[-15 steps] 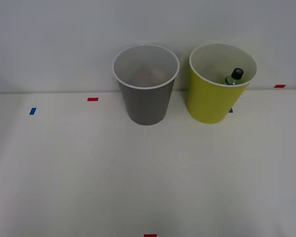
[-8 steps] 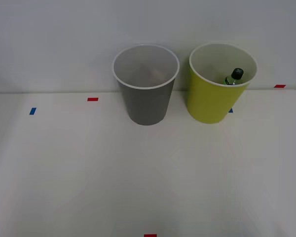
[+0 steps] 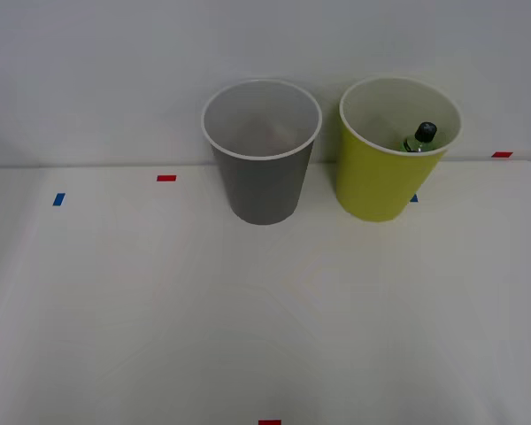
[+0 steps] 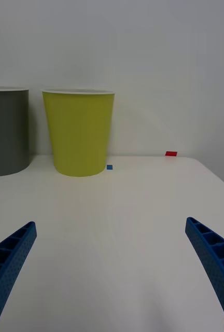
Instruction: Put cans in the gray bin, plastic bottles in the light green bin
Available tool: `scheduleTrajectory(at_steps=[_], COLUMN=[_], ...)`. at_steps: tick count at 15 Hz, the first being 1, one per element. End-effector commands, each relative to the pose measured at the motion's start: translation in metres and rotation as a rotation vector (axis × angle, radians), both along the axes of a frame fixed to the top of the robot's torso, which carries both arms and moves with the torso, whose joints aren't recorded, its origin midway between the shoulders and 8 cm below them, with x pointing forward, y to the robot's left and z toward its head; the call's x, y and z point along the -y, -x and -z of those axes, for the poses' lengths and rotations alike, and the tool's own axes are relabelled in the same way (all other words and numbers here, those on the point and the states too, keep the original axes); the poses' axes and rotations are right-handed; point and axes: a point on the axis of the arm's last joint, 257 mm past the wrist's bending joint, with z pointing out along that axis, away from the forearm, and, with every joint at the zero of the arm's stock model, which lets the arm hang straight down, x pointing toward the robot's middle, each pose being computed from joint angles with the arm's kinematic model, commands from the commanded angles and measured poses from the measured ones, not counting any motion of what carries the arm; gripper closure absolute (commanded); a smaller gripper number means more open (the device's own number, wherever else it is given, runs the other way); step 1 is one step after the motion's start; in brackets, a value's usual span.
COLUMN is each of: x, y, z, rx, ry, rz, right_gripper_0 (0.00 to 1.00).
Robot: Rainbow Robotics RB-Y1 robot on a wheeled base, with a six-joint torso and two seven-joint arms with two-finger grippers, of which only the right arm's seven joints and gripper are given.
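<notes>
White table (image 3: pixel 265 328), red, blue tape marks (image 3: pixel 166 178); pale wall (image 3: pixel 115 71) behind.

You're looking at a lab-style test bench: a bare white table (image 3: pixel 248 336) against a blank white wall (image 3: pixel 115 71), with red and blue tape markers (image 3: pixel 166 178) on it.

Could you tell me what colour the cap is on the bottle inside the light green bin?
Black, seen best in the front view: bottle cap.
</notes>
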Motion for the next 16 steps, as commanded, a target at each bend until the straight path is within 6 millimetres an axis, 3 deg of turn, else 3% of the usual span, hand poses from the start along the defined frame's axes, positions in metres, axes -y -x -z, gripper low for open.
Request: scheduleTrajectory(at_steps=[1,16], x=[0.0000,0.0000], y=[0.0000,0.0000], z=[0.0000,0.0000], rx=[0.000,0.000], ry=[0.000,0.000], rz=[0.000,0.000], right_gripper_0=[0.00,0.00])
